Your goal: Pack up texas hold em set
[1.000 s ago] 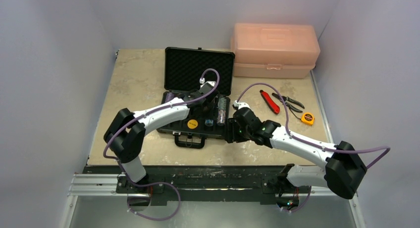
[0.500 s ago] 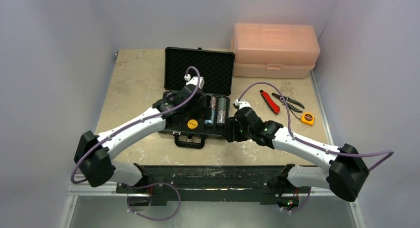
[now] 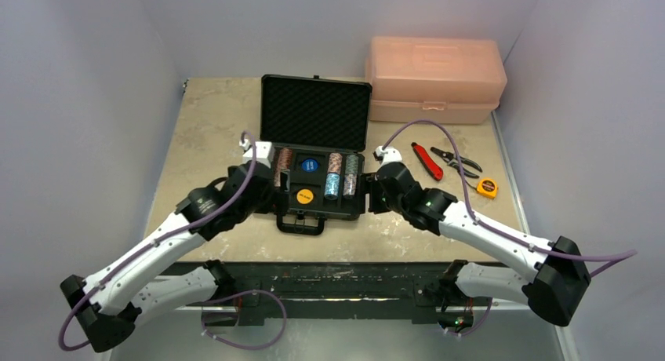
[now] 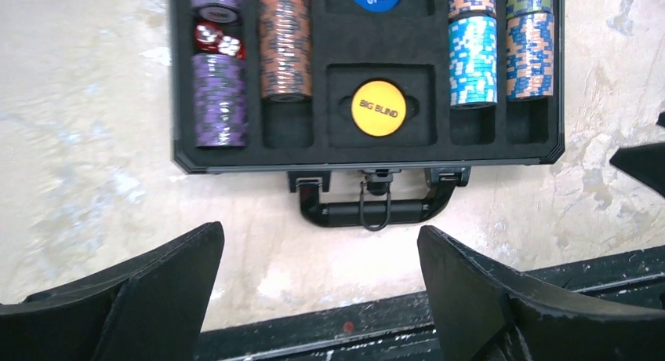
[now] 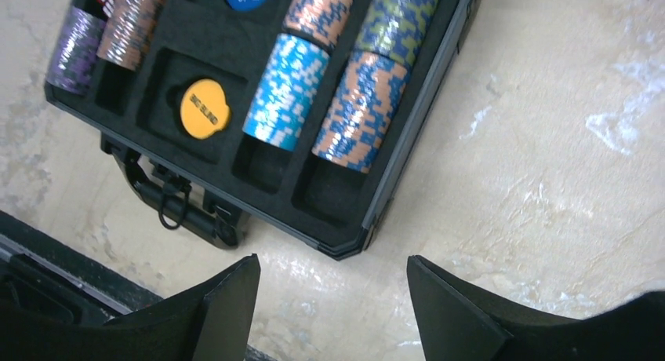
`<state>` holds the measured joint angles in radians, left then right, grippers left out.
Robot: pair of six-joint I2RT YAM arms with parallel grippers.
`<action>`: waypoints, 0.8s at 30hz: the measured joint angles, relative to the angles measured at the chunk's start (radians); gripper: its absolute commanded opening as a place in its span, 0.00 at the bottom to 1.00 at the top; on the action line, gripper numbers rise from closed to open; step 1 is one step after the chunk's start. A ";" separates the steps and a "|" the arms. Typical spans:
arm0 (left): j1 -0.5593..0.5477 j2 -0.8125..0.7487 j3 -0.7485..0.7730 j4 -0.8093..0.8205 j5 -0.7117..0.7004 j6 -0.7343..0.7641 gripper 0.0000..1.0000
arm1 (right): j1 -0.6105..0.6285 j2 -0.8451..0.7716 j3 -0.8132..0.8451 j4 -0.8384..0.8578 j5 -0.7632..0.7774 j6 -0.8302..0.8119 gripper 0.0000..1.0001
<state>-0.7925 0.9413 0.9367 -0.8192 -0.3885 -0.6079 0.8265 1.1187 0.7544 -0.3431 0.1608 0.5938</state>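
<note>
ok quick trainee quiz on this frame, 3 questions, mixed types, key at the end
1. True or false: the left gripper and the right gripper are both open and hold nothing.
2. Which disc sits in the tray slot nearest the case handle? A: a green disc. B: the yellow disc. C: a white disc.
3. In a few words: which container stands beyond the red utility knife, at the far right?

Key
1. True.
2. B.
3. The pink toolbox, with its lid shut.
</note>
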 measured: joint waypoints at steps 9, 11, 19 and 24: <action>0.000 -0.104 0.181 -0.249 -0.116 0.103 0.94 | -0.003 0.113 0.159 0.027 0.083 -0.067 0.75; 0.000 -0.113 0.179 -0.270 -0.152 0.149 0.95 | -0.007 0.150 0.194 0.028 0.092 -0.089 0.75; 0.013 -0.088 0.073 -0.226 -0.167 0.233 0.94 | -0.150 0.224 0.300 0.031 0.082 -0.163 0.76; 0.042 -0.084 0.066 -0.203 -0.132 0.235 0.92 | -0.225 0.247 0.360 0.029 0.087 -0.196 0.76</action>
<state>-0.7506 0.8574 1.0031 -1.0225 -0.5201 -0.3729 0.6010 1.3655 1.1141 -0.3141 0.2478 0.3981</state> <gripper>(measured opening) 0.932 0.756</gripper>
